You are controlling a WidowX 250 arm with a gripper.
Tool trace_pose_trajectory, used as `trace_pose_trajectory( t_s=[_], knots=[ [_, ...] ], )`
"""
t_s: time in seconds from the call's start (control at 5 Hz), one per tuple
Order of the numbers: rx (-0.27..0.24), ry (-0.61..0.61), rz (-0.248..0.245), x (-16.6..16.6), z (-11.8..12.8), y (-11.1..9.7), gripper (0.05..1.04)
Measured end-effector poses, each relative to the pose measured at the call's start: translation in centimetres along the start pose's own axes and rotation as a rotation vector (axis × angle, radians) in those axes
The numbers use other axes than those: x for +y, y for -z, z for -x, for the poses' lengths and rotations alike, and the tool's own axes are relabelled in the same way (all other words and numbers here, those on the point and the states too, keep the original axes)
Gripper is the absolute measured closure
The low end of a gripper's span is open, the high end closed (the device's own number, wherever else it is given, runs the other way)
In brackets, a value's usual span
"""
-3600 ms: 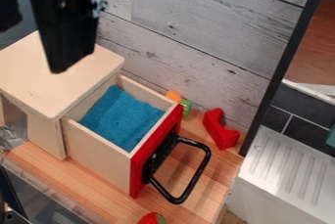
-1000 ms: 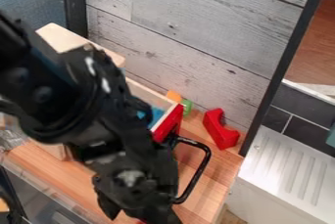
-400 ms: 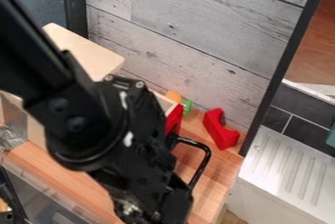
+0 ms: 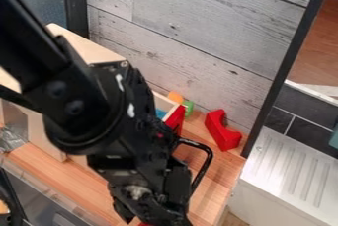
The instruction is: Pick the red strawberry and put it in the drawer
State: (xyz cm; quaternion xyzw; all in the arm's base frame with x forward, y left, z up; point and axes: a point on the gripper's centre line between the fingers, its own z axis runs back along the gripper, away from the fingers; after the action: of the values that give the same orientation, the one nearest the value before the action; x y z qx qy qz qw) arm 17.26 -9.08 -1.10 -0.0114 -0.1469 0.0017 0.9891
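Observation:
The black gripper (image 4: pixel 150 203) hangs low at the bottom of the view, in front of the drawer and left of its handle. Just beneath it, at the bottom edge, shows a sliver of red, the strawberry (image 4: pixel 143 224), mostly hidden by the gripper. Behind the arm stands the open drawer (image 4: pixel 175 118), of which a piece of the red front and the pale rim remain visible. A bit of blue lining (image 4: pixel 160 113) shows inside it, and the black loop handle (image 4: pixel 205 163) sticks out toward the lower right.
The pale wooden cabinet (image 4: pixel 89 47) rises behind the arm. A red curved block (image 4: pixel 222 131) lies right of the drawer, and an orange and green toy (image 4: pixel 188 106) sits behind it. The grey plank wall closes off the back; a white ridged surface (image 4: pixel 290 170) is at the right.
From the upper left the arm has come down across the drawer to the strawberry's spot, covering most of both. Since the latest earlier frame the gripper has shifted slightly up and left.

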Motion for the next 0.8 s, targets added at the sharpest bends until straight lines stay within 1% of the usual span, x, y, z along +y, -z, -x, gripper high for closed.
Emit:
trace_pose_trajectory(
  t_s=[0.2, 0.6, 0.8],
  knots=[
    [0.0, -0.008, -0.013, 0.3, -0.3, 0.0, 0.084],
    [0.001, -0.006, -0.015, 0.5, -0.4, 1.1, 0.084],
    [0.015, -0.016, -0.036, 0.8, -0.1, 1.8, 0.084]
  ],
)
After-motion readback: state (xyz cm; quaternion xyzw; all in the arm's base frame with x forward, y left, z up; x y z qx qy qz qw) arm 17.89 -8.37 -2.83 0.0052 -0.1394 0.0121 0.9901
